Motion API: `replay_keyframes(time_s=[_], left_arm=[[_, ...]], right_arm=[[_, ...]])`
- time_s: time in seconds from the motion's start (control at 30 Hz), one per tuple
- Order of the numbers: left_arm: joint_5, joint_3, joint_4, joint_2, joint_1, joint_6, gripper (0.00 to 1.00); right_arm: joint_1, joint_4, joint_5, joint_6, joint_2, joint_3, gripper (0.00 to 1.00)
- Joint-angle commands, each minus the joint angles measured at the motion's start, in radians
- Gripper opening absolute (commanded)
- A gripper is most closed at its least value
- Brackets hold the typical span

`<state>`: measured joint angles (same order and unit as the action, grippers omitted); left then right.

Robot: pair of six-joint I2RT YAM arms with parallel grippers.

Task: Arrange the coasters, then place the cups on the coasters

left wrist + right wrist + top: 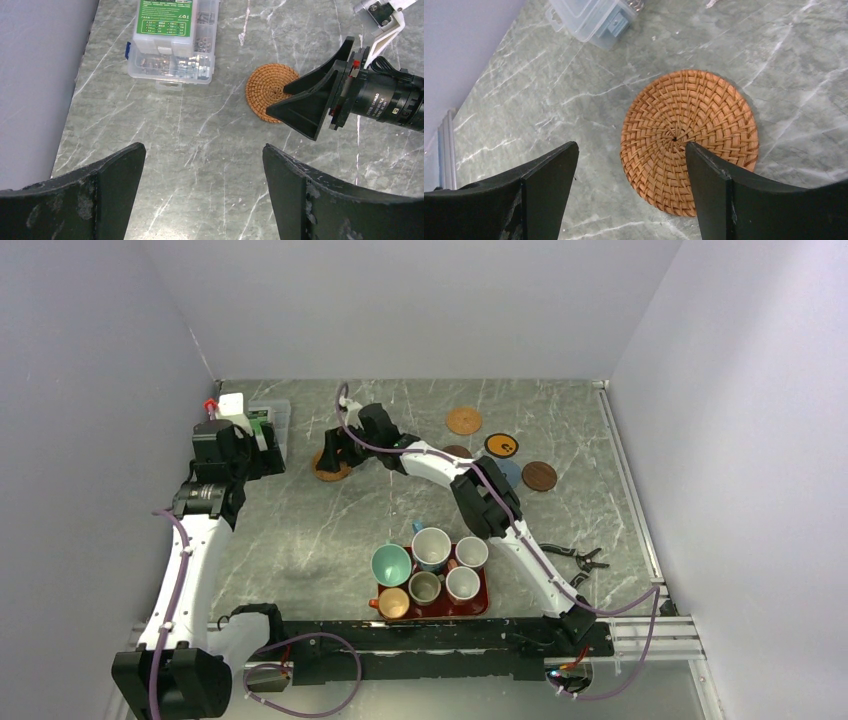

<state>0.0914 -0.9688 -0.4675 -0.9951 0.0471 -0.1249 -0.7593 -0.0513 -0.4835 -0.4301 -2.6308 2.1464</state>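
A woven orange coaster (330, 470) (694, 125) (265, 85) lies flat at the table's back left. My right gripper (335, 452) (630, 150) hovers open just over it, one finger above its middle and the other over bare table, holding nothing. More coasters lie at the back right: tan (464, 421), black with orange ring (501, 446), dark brown (539, 476), and a blue-grey one (512, 470) partly under the arm. Several cups, among them teal (391, 564), a larger white one (431, 547) and orange (393, 602), stand on the red tray (484, 602). My left gripper (265, 452) (204, 147) is open over bare table.
A clear plastic parts box (270, 418) (172, 40) (594, 20) sits at the back left, right by the left gripper. Black pliers (578, 560) lie to the right of the tray. Walls close the table on three sides.
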Motion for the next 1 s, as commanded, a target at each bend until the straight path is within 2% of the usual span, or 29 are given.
replay_keyframes(time_s=[0.0,0.17,0.3,0.47,0.63,0.8,0.97], left_arm=[[0.013,0.007,0.047,0.000,-0.009,-0.003,0.93],[0.041,0.003,0.039,0.012,-0.009,-0.001,0.93],[0.036,0.001,0.034,0.018,-0.009,-0.008,0.93],[0.018,0.003,0.036,0.013,-0.009,-0.016,0.93],[0.014,0.002,0.037,0.005,-0.009,-0.018,0.93],[0.009,0.002,0.038,0.004,-0.009,-0.019,0.93],[0.023,0.004,0.037,0.002,-0.009,-0.016,0.93]], right_arm=[[-0.007,0.070,-0.100,0.055,0.021,0.040,0.85],[-0.002,0.077,-0.074,0.160,0.196,-0.050,0.91],[0.010,0.060,-0.002,0.217,0.368,-0.214,0.93],[0.047,0.045,0.167,0.233,0.559,-0.397,0.95],[0.151,0.086,0.266,0.205,0.606,-0.466,0.96],[0.260,0.152,0.360,0.171,0.578,-0.467,0.96],[0.360,0.137,0.345,0.143,0.531,-0.478,0.96]])
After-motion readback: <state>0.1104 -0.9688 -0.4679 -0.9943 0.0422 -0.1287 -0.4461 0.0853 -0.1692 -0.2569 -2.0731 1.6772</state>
